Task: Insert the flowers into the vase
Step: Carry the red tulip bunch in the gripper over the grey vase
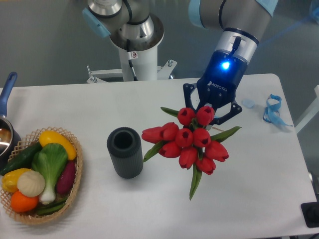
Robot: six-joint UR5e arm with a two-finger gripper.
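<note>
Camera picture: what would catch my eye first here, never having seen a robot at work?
Most striking are the red flowers right of centre, bunched beneath the robot's hand, which glows with a blue light. Left of them stands a dark ribbed vase, upright, with nothing in it. At the table's left edge, a wicker basket holds colourful vegetables.

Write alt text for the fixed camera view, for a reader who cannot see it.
A robot gripper holds a bunch of red tulips above a white table, right of an upright dark grey ribbed vase. A wicker basket of plastic vegetables sits at the left edge.
</note>
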